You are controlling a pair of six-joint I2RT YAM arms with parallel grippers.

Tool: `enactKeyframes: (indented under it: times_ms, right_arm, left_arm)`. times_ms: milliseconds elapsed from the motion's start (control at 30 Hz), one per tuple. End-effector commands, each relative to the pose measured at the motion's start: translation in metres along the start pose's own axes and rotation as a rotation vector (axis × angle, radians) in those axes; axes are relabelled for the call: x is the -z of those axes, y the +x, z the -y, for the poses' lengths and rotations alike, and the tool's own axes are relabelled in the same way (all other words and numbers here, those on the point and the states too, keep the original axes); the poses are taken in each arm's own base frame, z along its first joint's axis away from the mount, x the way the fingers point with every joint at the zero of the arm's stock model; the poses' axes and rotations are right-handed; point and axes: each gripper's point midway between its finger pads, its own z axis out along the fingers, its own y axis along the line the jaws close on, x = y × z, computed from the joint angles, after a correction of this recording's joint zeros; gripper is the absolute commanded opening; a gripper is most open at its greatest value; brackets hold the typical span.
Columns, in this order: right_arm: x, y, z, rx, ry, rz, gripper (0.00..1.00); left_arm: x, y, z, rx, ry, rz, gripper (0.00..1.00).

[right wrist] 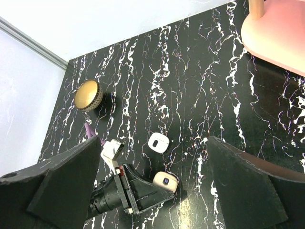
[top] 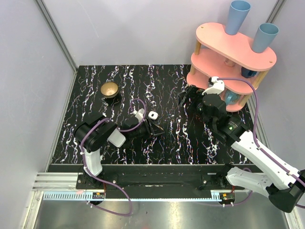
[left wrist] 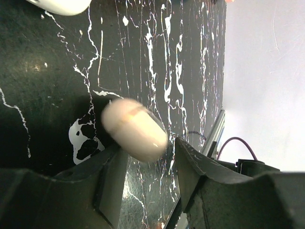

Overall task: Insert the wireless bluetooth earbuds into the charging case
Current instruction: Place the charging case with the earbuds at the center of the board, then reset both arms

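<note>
Left gripper (left wrist: 148,150): being held spread, cream charging case (left wrist: 135,130) at its fingertips.
Right gripper (right wrist: 153,143): being held spread above the tabletop (right wrist: 214,95).

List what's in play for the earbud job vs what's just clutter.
Job:
- cream case, at the left gripper fingertips
- white case, lying free
- earbuds: none visible

Clutter:
- bronze bowl
- pink shelf
- blue cups on top of it
</note>
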Motion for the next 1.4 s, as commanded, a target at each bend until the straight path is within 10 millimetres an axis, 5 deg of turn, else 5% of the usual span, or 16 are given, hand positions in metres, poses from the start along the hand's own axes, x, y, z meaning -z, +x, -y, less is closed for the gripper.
enactKeyframes:
  times_ms: [0,467,567,667,733,767,833,867,900,967,1033,1167,1367]
  right_arm:
    - [0.004,-0.014,0.007,0.0,0.03,0.052,1.0]
    - [0.002,-0.012,0.011,0.01,0.046,0.054,1.0]
    - [0.001,-0.011,0.014,0.017,0.058,0.055,1.0]
    - [-0.001,-0.01,0.018,0.028,0.075,0.058,1.0]
    - [-0.003,-0.009,0.02,0.035,0.083,0.057,1.0]
    - [-0.003,-0.009,0.021,0.04,0.088,0.057,1.0]
    - [-0.005,-0.008,0.025,0.057,0.1,0.056,1.0]
    - [-0.006,-0.008,0.028,0.063,0.113,0.056,1.0]
    - [-0.007,-0.005,0.03,0.074,0.12,0.048,1.0]
    - [-0.01,-0.003,0.037,0.099,0.135,0.037,1.0]
    - [-0.014,0.001,0.044,0.107,0.148,0.014,1.0]
    - [-0.031,0.019,0.065,0.1,0.151,-0.106,1.0]
    - [-0.05,0.049,0.133,0.005,0.212,-0.314,1.0]
  left_arm:
    - [0.0,0.0,0.002,-0.01,0.015,0.009,0.49]
    - [0.026,0.019,-0.004,-0.01,0.038,-0.004,0.56]
    - [0.037,0.017,0.009,-0.063,0.065,0.011,0.59]
    - [0.048,0.005,0.036,-0.166,0.103,0.051,0.61]
    - [0.054,0.002,0.03,-0.2,0.023,0.053,0.64]
    - [0.06,-0.013,0.053,-0.289,0.054,0.098,0.64]
    - [0.07,-0.02,0.038,-0.321,-0.089,0.112,0.65]
    - [0.081,-0.036,0.062,-0.41,-0.073,0.17,0.66]
    - [0.091,-0.043,0.048,-0.417,-0.178,0.197,0.68]
    - [0.115,-0.062,0.066,-0.477,-0.194,0.303,0.84]
    - [0.136,-0.077,0.06,-0.487,-0.283,0.399,0.99]
    - [0.18,-0.097,0.079,-0.504,-0.283,0.592,0.99]
    - [0.227,-0.115,0.063,-0.498,-0.443,0.752,0.99]
